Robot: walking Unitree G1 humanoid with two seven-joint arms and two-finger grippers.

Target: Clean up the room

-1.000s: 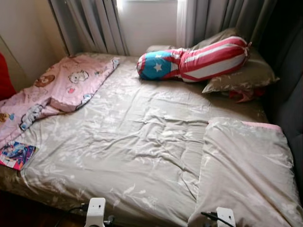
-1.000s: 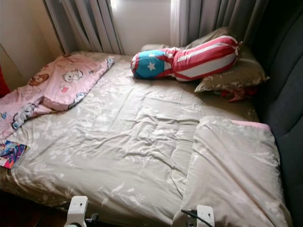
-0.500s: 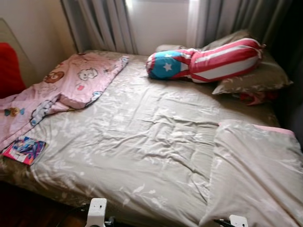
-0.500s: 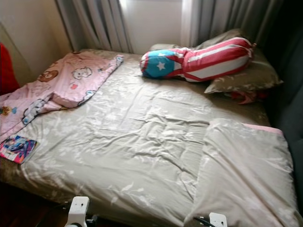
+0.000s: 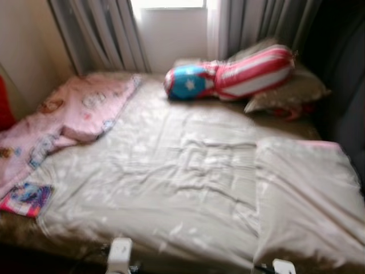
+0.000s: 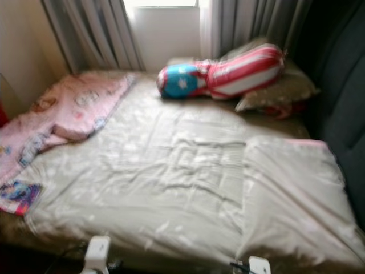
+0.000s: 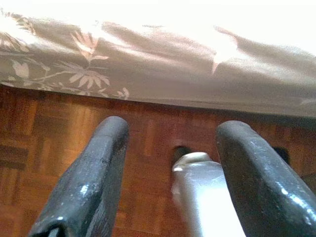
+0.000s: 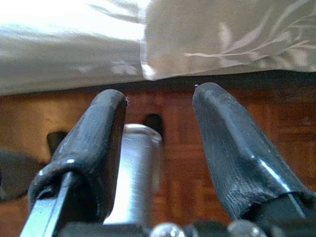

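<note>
A bed [image 5: 188, 171] with a rumpled beige sheet lies in front of me, blurred. A pink cartoon blanket [image 5: 68, 114] is bunched at its left side. A colourful book [image 5: 25, 198] rests on the bed's near left corner. At the head lie a red-and-white striped bolster with a blue starred end [image 5: 228, 74] and a beige pillow [image 5: 291, 91]. A folded beige cover [image 5: 308, 194] sits at the near right. My left gripper [image 7: 173, 131] and right gripper [image 8: 159, 98] hang low by the bed's near edge, both open and holding nothing, over the wooden floor.
Grey curtains [image 5: 102, 34] and a window are behind the bed. A dark padded wall [image 6: 342, 103] runs along the bed's right side, and a pale wall [image 5: 28, 51] stands on the left. Parquet floor [image 7: 59, 143] lies under the bed's edge.
The whole picture has shifted slightly and gone blurred, so the camera moved. Nothing on the bed has changed place, and both arms still hang low.
</note>
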